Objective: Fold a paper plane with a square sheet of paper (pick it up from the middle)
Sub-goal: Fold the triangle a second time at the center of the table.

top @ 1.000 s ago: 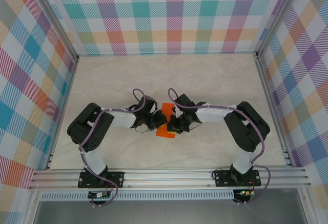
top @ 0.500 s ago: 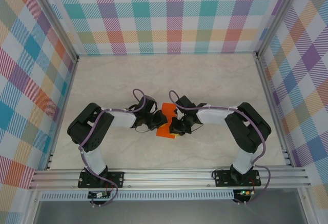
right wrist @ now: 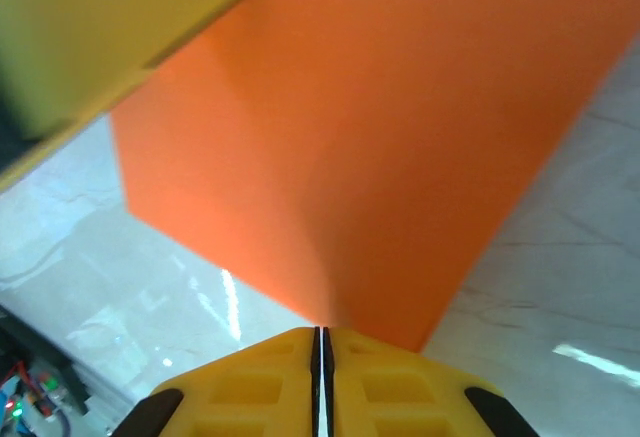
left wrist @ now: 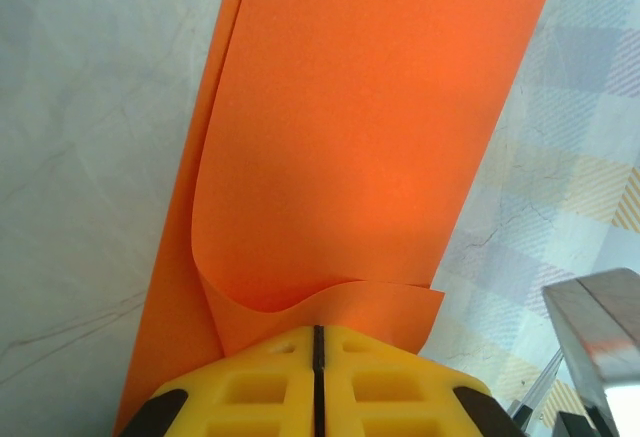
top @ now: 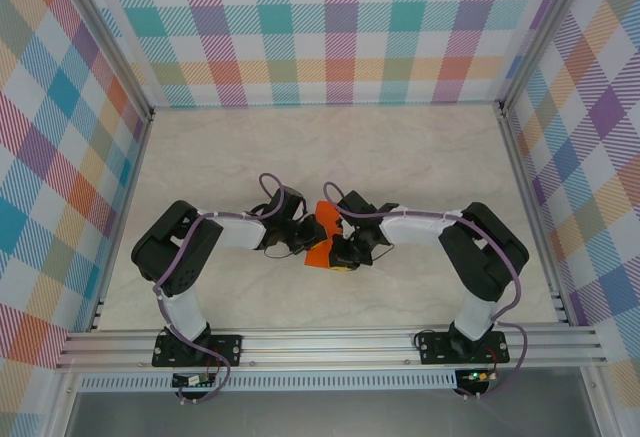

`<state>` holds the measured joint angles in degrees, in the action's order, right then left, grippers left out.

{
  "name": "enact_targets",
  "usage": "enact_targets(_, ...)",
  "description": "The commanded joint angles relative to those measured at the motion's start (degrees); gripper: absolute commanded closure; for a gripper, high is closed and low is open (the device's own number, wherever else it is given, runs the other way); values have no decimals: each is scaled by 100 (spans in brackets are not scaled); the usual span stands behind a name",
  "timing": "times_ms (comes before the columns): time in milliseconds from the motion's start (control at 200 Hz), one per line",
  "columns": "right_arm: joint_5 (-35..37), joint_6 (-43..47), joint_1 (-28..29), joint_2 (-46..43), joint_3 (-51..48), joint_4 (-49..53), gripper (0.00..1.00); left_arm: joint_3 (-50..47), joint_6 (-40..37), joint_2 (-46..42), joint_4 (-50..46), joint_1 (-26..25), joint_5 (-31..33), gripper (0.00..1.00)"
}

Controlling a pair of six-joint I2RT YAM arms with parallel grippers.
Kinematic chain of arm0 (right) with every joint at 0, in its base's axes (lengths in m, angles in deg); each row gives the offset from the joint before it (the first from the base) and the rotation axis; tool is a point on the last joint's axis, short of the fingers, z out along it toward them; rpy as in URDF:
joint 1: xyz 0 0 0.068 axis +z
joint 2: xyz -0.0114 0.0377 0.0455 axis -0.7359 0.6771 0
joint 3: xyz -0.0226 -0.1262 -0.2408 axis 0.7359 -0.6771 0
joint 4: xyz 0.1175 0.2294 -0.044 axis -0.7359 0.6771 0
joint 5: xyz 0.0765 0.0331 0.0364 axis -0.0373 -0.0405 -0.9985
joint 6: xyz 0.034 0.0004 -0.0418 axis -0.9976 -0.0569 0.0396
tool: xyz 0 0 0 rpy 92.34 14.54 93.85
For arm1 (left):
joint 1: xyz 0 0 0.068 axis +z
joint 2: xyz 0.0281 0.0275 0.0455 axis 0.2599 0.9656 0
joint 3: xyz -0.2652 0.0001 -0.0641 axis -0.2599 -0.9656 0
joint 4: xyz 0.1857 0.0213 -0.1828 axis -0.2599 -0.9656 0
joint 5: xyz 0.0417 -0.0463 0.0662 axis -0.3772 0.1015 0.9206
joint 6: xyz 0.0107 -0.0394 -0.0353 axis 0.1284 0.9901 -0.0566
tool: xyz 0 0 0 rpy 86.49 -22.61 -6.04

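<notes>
The square sheet of paper [top: 318, 255] is bright orange and lies between my two grippers on the table's middle. In the left wrist view the sheet [left wrist: 350, 127] is doubled over into two layers, the upper one bulging in a loose curve. My left gripper [left wrist: 316, 329] is shut on the paper's near edge; from above the left gripper [top: 310, 232] sits at the sheet's left side. My right gripper [right wrist: 320, 332] is slightly open near an edge of the sheet [right wrist: 380, 137] and is at its right side from above [top: 338, 245].
The marble-look tabletop [top: 330, 147] is walled by plaid panels [top: 330, 27] at the back and sides. An aluminium rail [top: 330, 342] runs along the near edge by the arm bases. The left gripper's yellow finger [right wrist: 100, 27] crosses the right wrist view's top left.
The right gripper has shifted a little toward the near edge, away from the left gripper. Less of the orange sheet shows between them. The left stays shut and the right slightly open.
</notes>
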<state>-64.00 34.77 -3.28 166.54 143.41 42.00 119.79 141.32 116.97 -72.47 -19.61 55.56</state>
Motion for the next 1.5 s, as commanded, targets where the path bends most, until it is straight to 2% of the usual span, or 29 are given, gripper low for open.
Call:
enact_targets(0, 167, 49, -45, 106, -82, 234, 88, -148, -29, 291, -406, 40, 248, 91)
enact_targets(85, 99, -14, -122, 40, -278, 107, 88, -152, -46, 291, -432, 40, 263, 92)
enact_targets(265, -704, -313, -261, -143, -746, -735, 88, -142, -57, 290, -441, 40, 261, 92)
enact_targets(345, -832, -395, -278, -414, -759, -912, 88, -144, -55, 290, -441, 40, 273, 92)
enact_targets(495, -874, -544, -323, -645, -578, -1178, 88, -141, -56, 291, -433, 46, 255, 92)
enact_targets(630, -920, -649, -321, -236, -321, -1247, 89, -139, -55, 300, -427, 41, 238, 92)
enact_targets(745, -604, -580, -323, 37, -309, -1006, 90, -139, -63, 291, -438, 40, 246, 92)
enact_targets(920, -432, -535, -358, 28, -739, -975, 90, -139, -92, 273, -494, 38, 259, 92)
enact_targets(1210, -940, -835, -507, -52, -1503, -1894, 89, -118, -111, 336, -512, 40, 273, 92)
enact_targets(1495, -829, -453, -516, -367, -1550, -1465, 88, -103, -123, 374, -551, 42, 299, 92)
